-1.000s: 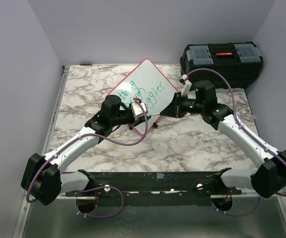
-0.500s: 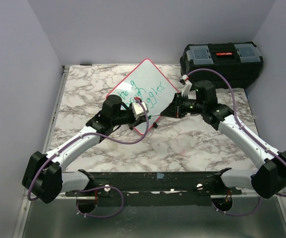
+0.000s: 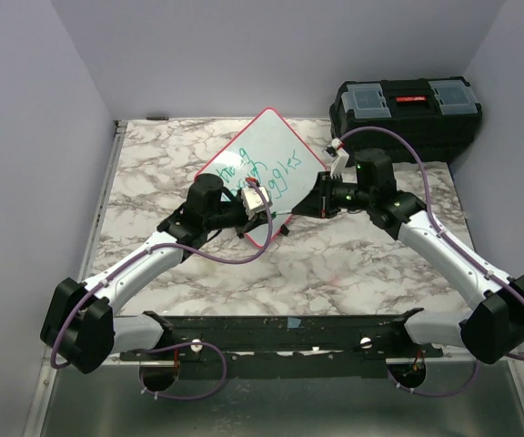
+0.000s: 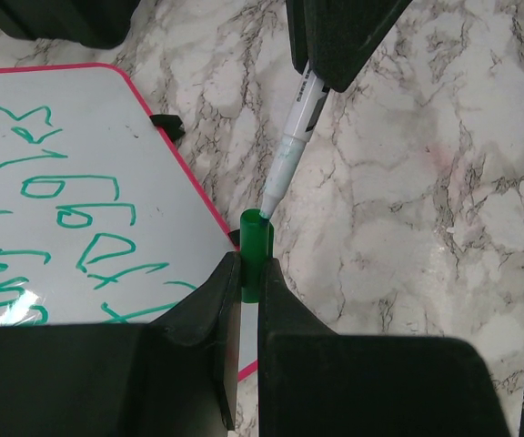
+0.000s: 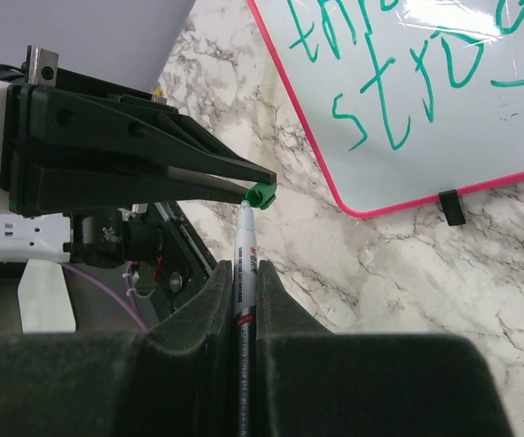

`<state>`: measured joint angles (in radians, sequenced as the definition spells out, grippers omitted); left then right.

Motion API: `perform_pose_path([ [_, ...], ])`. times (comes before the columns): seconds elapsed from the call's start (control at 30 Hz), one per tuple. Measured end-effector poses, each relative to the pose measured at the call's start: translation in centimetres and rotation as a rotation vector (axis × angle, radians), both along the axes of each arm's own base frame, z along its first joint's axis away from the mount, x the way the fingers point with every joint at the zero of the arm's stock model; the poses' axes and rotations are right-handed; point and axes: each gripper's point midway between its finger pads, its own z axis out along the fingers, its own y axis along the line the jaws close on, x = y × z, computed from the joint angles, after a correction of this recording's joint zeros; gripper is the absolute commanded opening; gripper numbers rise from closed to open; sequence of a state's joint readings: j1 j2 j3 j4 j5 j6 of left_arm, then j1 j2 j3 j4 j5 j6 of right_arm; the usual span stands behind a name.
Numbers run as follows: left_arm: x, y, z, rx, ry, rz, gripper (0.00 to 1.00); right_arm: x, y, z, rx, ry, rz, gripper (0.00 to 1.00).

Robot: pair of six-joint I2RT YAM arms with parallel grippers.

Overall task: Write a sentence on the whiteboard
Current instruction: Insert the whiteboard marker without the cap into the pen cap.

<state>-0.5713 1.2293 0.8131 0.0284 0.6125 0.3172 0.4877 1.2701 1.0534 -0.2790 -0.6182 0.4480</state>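
Note:
The whiteboard [image 3: 264, 164] lies tilted like a diamond on the marble table, its pink-red frame visible. Green lines of the sentence [image 3: 260, 171] cover it, also seen in the wrist views [image 4: 71, 205] [image 5: 417, 82]. My left gripper [image 3: 269, 217] [image 4: 248, 266] is shut on a green marker cap [image 4: 256, 248] just off the board's near corner. My right gripper [image 3: 298, 209] [image 5: 246, 273] is shut on the marker [image 5: 246, 259] [image 4: 297, 114]. The marker's tip sits at the mouth of the cap [image 5: 261, 194].
A black toolbox [image 3: 406, 114] with a red latch stands at the back right corner. A small black clip [image 4: 166, 125] [image 5: 450, 207] juts from the board's edge. Purple walls close in the left, back and right.
The right gripper has edged a little left with the marker, toward the cap. The left arm has barely moved.

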Motion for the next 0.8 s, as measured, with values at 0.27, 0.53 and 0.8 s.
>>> perform_pose_path([
  [0.27,-0.06,0.15,-0.30,0.010,0.011,0.006,0.00,0.01,0.20,-0.46,-0.004,0.007,0.005,0.01],
  [0.53,-0.03,0.23,-0.42,0.014,0.014,0.011,0.00,0.04,0.29,-0.63,-0.009,0.009,0.002,0.01],
  [0.8,0.27,0.04,0.13,-0.001,-0.010,0.012,0.00,0.07,0.05,0.26,-0.001,-0.007,-0.033,0.01],
])
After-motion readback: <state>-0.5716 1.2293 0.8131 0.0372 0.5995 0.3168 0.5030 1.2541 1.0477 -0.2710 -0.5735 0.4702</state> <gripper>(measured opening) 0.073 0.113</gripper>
